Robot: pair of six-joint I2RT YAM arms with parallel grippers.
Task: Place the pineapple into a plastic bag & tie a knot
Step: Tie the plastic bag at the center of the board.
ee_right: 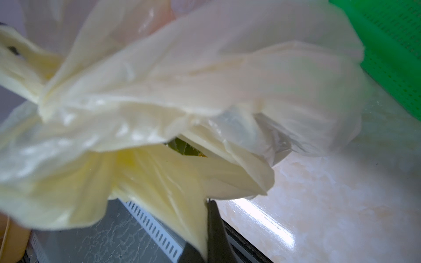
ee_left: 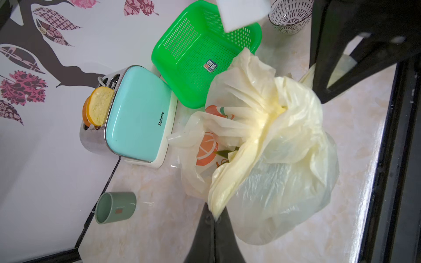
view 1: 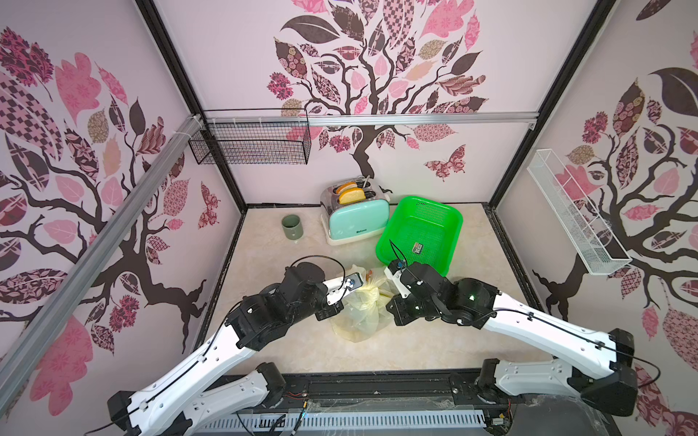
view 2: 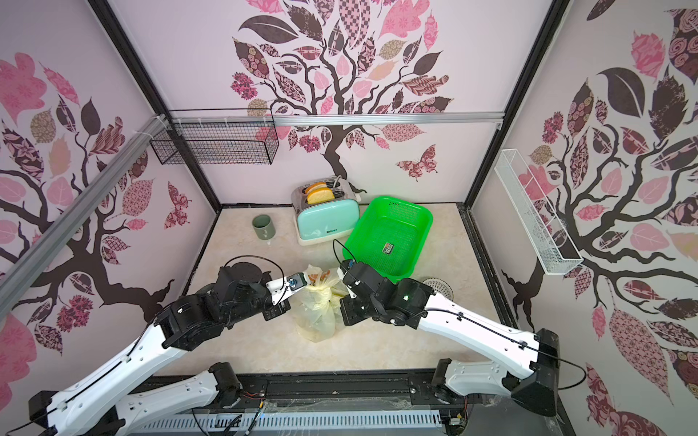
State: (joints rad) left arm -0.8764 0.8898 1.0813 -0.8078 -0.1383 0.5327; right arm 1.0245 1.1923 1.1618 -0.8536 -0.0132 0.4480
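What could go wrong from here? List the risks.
1. Left gripper and right gripper both pinch thin plastic bag ends; a hard pull may tear them.
2. The knot looks loose; a gap shows green leaves.
3. The right arm could nudge the nearby green basket.

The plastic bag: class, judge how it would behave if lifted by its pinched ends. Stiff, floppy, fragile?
Probably floppy: the plastic bag is thin, creased film. Likely to hang bottom-heavy, since its lower part bulges. It might stretch or tear where the left gripper and right gripper pinch it.
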